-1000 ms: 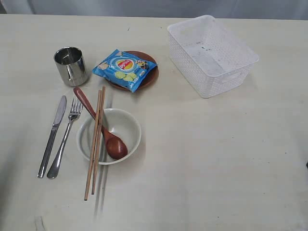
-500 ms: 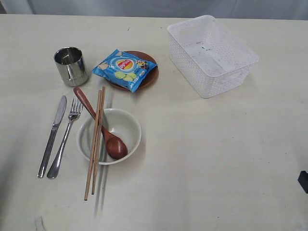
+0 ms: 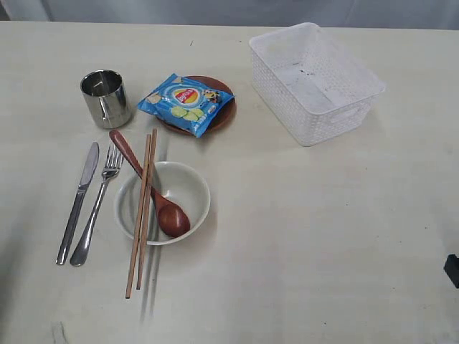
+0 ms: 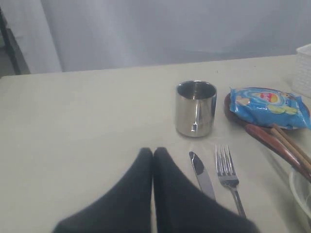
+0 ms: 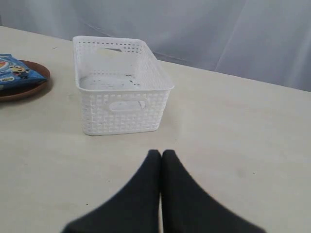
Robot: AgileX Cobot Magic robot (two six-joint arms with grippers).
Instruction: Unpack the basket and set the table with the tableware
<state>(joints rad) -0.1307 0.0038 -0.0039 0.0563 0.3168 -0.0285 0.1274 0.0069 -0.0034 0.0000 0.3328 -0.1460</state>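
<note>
1. Left tool (image 4: 153,151): black fingers pressed together, closed, nothing gripped. It sits above the tabletop (image 3: 323,236), just short of the knife (image 4: 202,172) and fork (image 4: 228,174).
2. Right tool (image 5: 161,153): also closed, nothing held. It faces a short side of the basket (image 5: 121,114) and is well apart from it.
3. Basket: white plastic, rectangular, with finely perforated walls and a cut-out handle in each short side. It stands upright at the far right of the tabletop in the exterior view, set at an angle. A few dark specks show on its floor.
4. Knife and fork: steel, lying side by side on the left, knife outermost, tips toward the cup (image 3: 105,98).
5. Cup: small, steel, upright.
6. Bowl (image 3: 193,188): cream, just right of the fork. The head of the reddish-brown wooden spoon (image 3: 154,197) is inside it, and the handle leans over the rim toward the cup.
7. Chopsticks (image 3: 142,215): two, wooden, laid across the bowl's left part. They cross the spoon handle and overhang both rims.
8. Plate (image 3: 224,115): reddish-brown, round, between cup and basket. A blue snack bag (image 3: 185,104) lies on it.
</note>
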